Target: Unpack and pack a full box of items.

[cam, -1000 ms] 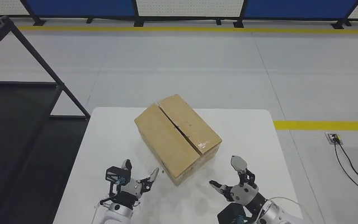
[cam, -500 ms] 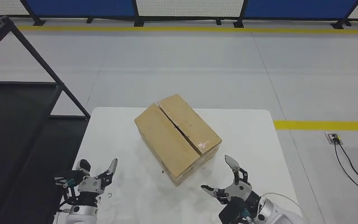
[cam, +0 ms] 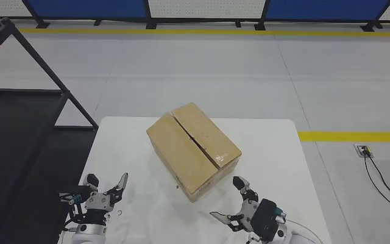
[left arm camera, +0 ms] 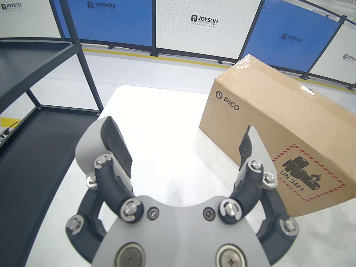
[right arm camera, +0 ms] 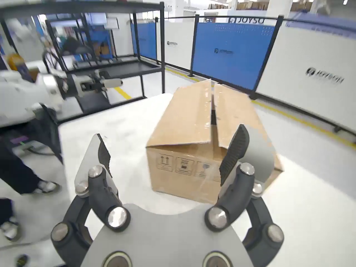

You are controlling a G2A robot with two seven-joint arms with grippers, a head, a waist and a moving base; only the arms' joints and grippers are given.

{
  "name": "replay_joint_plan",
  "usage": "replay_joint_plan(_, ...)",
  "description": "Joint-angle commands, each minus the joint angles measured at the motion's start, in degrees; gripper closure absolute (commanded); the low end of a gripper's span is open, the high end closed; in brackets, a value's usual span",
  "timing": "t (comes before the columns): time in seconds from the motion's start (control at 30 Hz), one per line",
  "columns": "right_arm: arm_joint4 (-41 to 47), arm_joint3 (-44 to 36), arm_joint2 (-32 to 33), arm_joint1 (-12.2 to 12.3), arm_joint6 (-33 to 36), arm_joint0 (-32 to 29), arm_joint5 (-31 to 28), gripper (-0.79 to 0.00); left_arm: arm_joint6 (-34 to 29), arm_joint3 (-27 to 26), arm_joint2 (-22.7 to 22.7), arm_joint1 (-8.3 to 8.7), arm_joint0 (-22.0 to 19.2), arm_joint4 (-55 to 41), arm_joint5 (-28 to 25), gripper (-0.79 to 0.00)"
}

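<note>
Noting box (cam: 194, 149) skewed at mid-tabletop (cam: 274, 158), top flaps folded down, seam slightly gapped. Left claw (cam: 108, 183) spread wide, empty, by near-left tabletop edge, well apart from box. Right claw (cam: 226, 198) also wide, empty, near box's near corner, no contact.

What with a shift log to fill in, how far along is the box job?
Done: nothing visible; the cardboard box sits on the table with flaps shut. In hand: nothing; the left pincer and right pincer hang open and empty, clear of it. Left: opening it, unpacking, repacking.
</note>
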Motion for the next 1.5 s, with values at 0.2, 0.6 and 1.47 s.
replay_joint_plan(0.2,2.82,0.07,-0.07,0.0,-0.07,0.08,-0.01,-0.785,0.0,0.0,-0.01,0.0,0.0,0.0,0.0,-0.785)
replay_joint_plan(0.6,23.62,3.48,-4.78,-0.98,16.52,5.45,8.45,-0.785,0.0,0.0,-0.01,0.0,0.0,0.0,0.0,-0.785)
replay_joint_plan(1.47,49.2,5.63,-4.45,-1.62,27.23,8.8,18.01,-0.785,0.0,0.0,-0.01,0.0,0.0,0.0,0.0,-0.785)
